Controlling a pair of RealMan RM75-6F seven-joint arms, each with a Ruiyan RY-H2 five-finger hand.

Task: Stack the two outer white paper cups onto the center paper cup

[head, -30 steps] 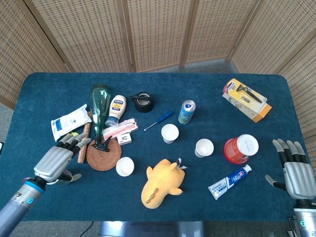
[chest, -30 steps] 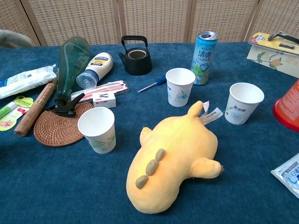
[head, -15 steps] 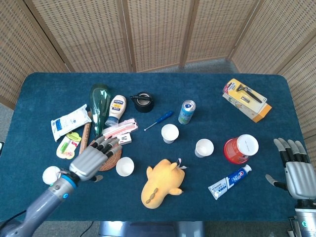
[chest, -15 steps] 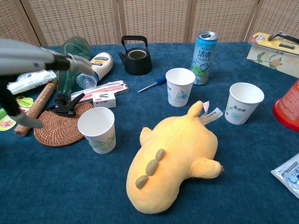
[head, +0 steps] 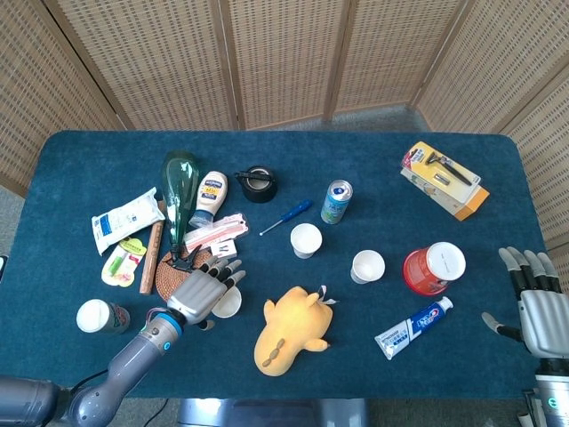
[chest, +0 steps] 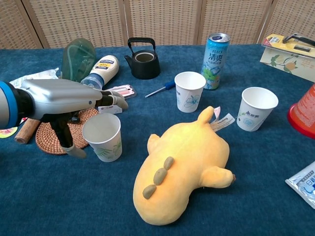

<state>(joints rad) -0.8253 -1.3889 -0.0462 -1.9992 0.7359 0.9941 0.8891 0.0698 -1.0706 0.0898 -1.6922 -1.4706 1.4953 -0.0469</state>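
Low in the frame's left, the left hand [head: 206,291] hovers over the near-left paper cup [chest: 102,136], fingers spread, grasping nothing; right hand [head: 538,307] open at lower right.

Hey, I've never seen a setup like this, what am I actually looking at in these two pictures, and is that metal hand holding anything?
It is a two-armed robot with mechanical hands at a blue table. One picture looks down from its head, the other looks forward from its chest. The left hand reaches over the nearest paper cup, fingers spread, with nothing visibly gripped. The right hand waits open at the table's edge. Two more paper cups stand further on, the middle cup and the far cup. Around them lie clutter: a yellow plush toy, a drink can, a small black kettle, a green bottle and toothpaste.
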